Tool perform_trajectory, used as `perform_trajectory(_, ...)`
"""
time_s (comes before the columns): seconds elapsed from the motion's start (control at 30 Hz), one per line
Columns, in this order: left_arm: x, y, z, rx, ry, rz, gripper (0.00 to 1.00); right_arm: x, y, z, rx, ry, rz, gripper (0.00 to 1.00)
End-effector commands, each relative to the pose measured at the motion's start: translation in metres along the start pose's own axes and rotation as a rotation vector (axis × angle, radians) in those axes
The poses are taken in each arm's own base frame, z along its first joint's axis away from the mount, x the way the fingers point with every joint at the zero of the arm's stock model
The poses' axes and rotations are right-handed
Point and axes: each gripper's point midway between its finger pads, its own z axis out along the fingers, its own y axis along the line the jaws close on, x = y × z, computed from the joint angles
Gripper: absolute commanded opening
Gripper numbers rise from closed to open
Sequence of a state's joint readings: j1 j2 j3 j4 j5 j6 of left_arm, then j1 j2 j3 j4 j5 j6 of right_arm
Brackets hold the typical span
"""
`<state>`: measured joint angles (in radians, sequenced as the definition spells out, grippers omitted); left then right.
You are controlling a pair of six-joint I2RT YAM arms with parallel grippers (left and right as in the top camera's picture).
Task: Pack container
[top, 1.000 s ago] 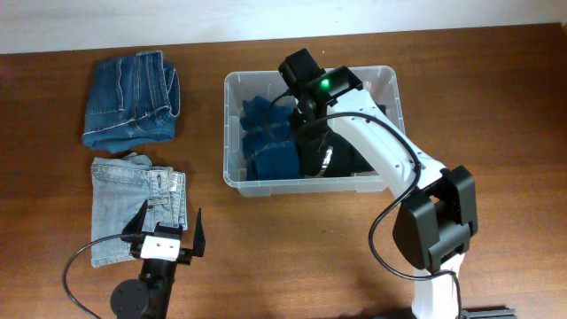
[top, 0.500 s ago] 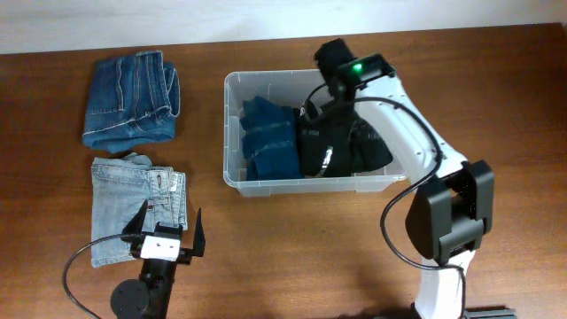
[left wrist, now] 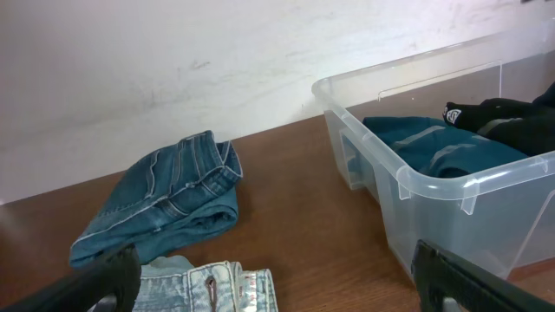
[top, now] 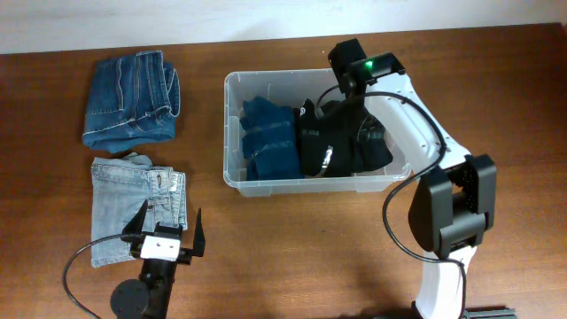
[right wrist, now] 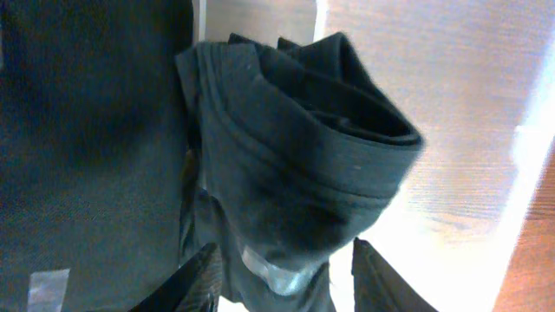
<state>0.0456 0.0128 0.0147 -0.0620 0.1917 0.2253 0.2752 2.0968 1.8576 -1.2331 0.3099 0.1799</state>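
Overhead, the right arm is seen to have been swung from the middle of the container (top: 232, 133) to over its right half. The black garment (top: 341, 146) is now spread in the right half, beside a folded blue garment (top: 266, 137). The right claw (right wrist: 290, 277) is parted around black cloth; whether that cloth is released cannot be told. The left claw (top: 170, 221) is held wide open and empty. The light jeans (top: 124, 190) and dark jeans (top: 133, 97) are judged still to be packed; the container stands mid-table.
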Motion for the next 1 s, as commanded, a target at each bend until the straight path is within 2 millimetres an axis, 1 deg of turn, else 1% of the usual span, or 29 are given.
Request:
perform_trajectory(0.0, 0.001, -0.002, 0.000, 0.010, -0.003, 0.016, 0.99, 0.009, 0.002, 0.017, -0.015, 0.063, -0.002, 0.43)
perform_trajectory(0.07, 0.001, -0.002, 0.000, 0.009, -0.003, 0.016, 0.99, 0.012, 0.000, 0.023, -0.012, 0.086, 0.001, 0.44)
perform_trajectory(0.17, 0.001, -0.002, 0.000, 0.009, -0.003, 0.016, 0.99, 0.015, -0.009, 0.027, -0.012, 0.108, 0.019, 0.45)
perform_trajectory(0.33, 0.001, -0.002, 0.000, 0.010, -0.003, 0.016, 0.99, 0.018, -0.012, 0.030, -0.054, 0.130, 0.045, 0.45)
perform_trajectory(0.47, 0.001, -0.002, 0.000, 0.010, -0.004, 0.016, 0.99, 0.020, -0.004, 0.032, -0.118, 0.142, 0.027, 0.45)
perform_trajectory(0.6, 0.001, -0.002, 0.000, 0.010, -0.003, 0.016, 0.99, 0.024, 0.001, 0.035, -0.135, 0.156, 0.021, 0.45)
perform_trajectory(0.7, 0.001, -0.002, 0.000, 0.010, -0.003, 0.016, 0.99, 0.029, 0.006, 0.042, -0.152, 0.169, 0.020, 0.44)
perform_trajectory(0.77, 0.001, -0.002, 0.000, 0.010, -0.003, 0.016, 0.99, 0.032, 0.008, 0.049, -0.151, 0.174, 0.020, 0.40)
perform_trajectory(0.83, 0.001, -0.002, 0.000, 0.010, -0.003, 0.016, 0.99, 0.035, 0.010, 0.055, -0.150, 0.175, 0.019, 0.32)
perform_trajectory(0.97, 0.001, -0.002, 0.000, 0.009, -0.003, 0.016, 0.99, 0.032, 0.011, 0.058, -0.152, 0.159, 0.023, 0.06)
